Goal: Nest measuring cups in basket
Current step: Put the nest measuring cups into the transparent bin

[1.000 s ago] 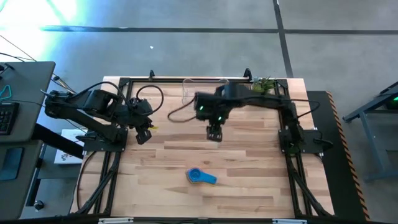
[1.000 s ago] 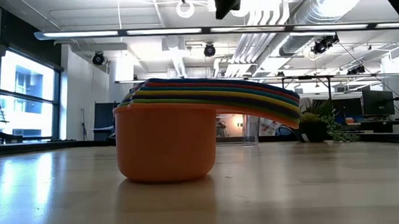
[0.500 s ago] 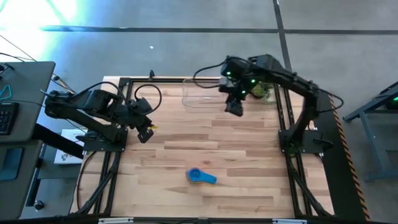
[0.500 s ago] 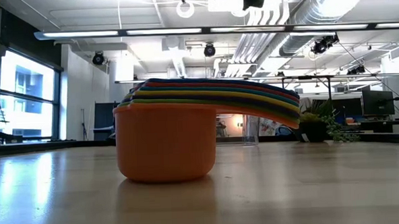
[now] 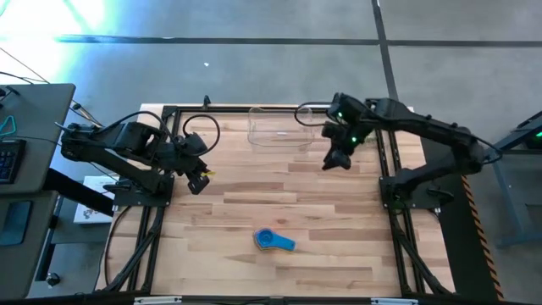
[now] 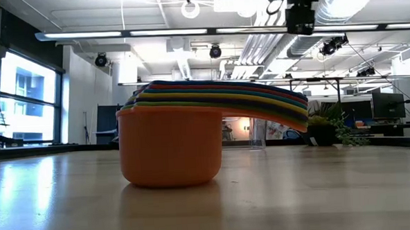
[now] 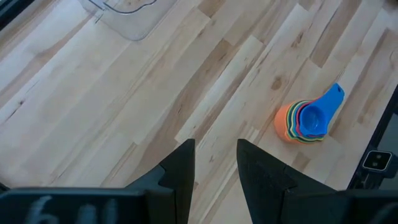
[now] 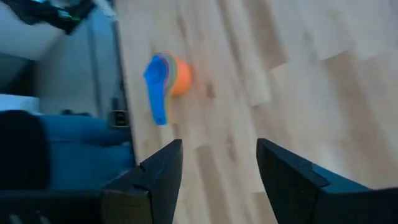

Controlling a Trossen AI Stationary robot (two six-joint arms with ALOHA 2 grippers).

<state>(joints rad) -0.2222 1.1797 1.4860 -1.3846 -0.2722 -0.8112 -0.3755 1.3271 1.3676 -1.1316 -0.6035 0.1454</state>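
The measuring cups [image 5: 273,241] stand nested in one stack on the bare wood of the table [image 5: 339,237], near its front middle, with the blue one on top and the orange one at the bottom. The basket [image 5: 279,129] is well apart from them at the back edge. The right gripper [image 5: 336,159] hangs just beside the basket, fingers apart and holding nothing. The left gripper [image 5: 197,183] waits at the left side, fingers slightly apart, also empty
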